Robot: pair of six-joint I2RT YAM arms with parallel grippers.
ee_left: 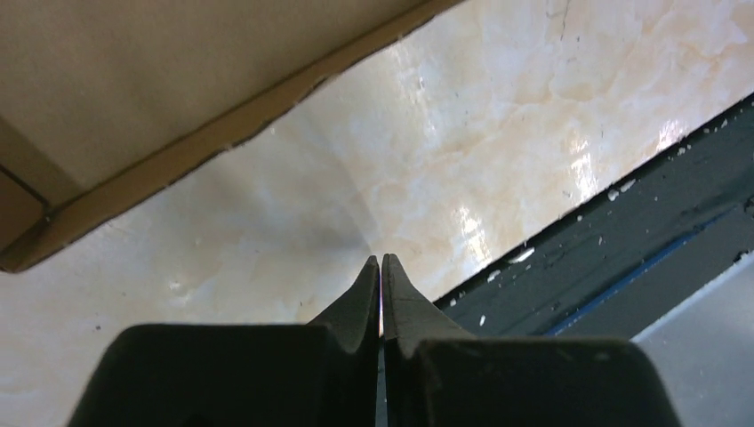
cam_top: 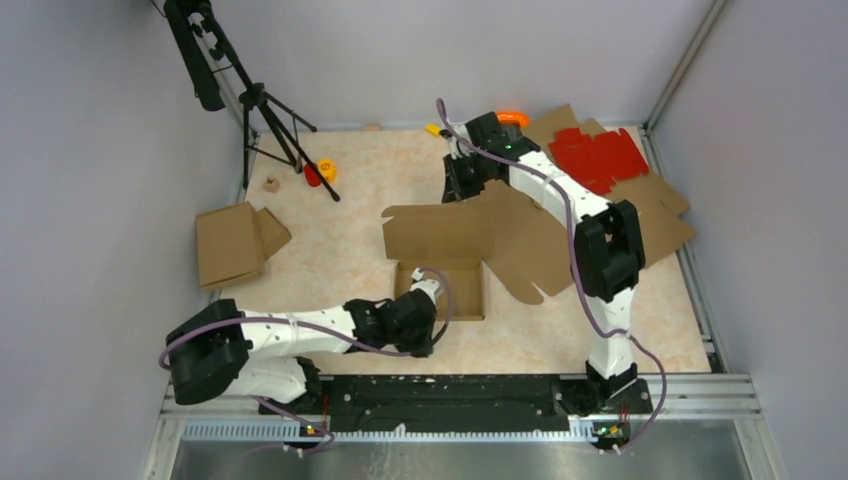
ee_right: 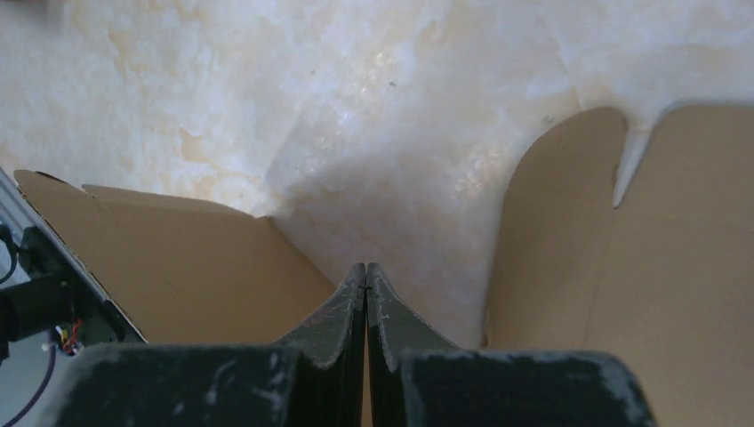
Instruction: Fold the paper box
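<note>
Left pincer (ee_left: 381, 263) shut, empty, by the paper box (cam_top: 440, 232); right pincer (ee_right: 366, 268) shut too, just behind it; red sheet (cam_top: 598, 156), tripod (cam_top: 272, 122) farther back.

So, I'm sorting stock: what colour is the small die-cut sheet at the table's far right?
The die-cut sheet is bright red, clearest in the top external view.

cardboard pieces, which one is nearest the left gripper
The paper box mid-table, beside the left gripper; the folded piece sits far left, flat sheets far right.
</note>
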